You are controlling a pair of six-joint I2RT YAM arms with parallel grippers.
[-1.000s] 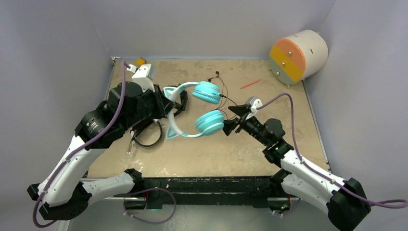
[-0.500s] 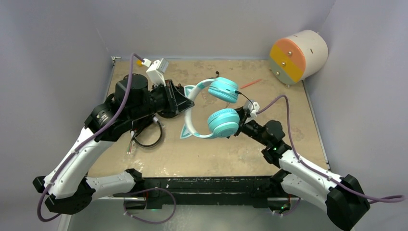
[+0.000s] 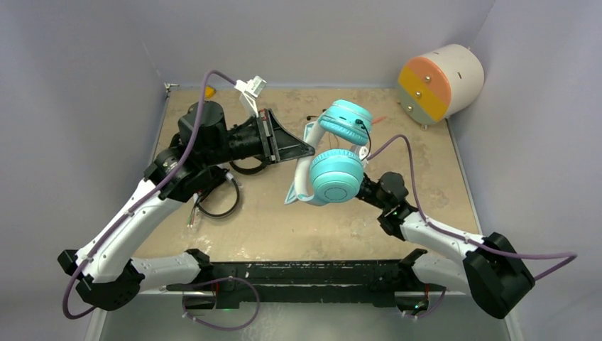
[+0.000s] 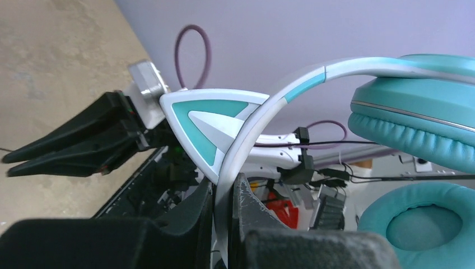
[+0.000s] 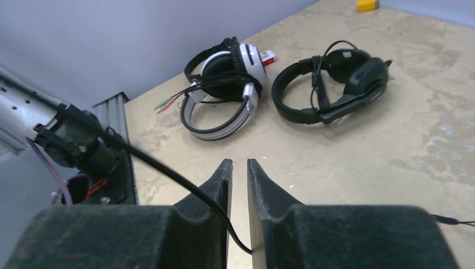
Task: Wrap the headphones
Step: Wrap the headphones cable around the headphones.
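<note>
The teal headphones [image 3: 334,174] are held up above the table [image 3: 270,227], clamped at the headband [image 4: 238,148] beside a cat ear [image 4: 207,120] by the left gripper [image 4: 224,196]. A thin black cable [image 5: 168,175] is led into the narrow gap of the right gripper [image 5: 238,164]; whether it is pinched cannot be told. The white-and-black headphones [image 5: 224,95] and the black headphones [image 5: 330,84] are laid side by side on the table.
</note>
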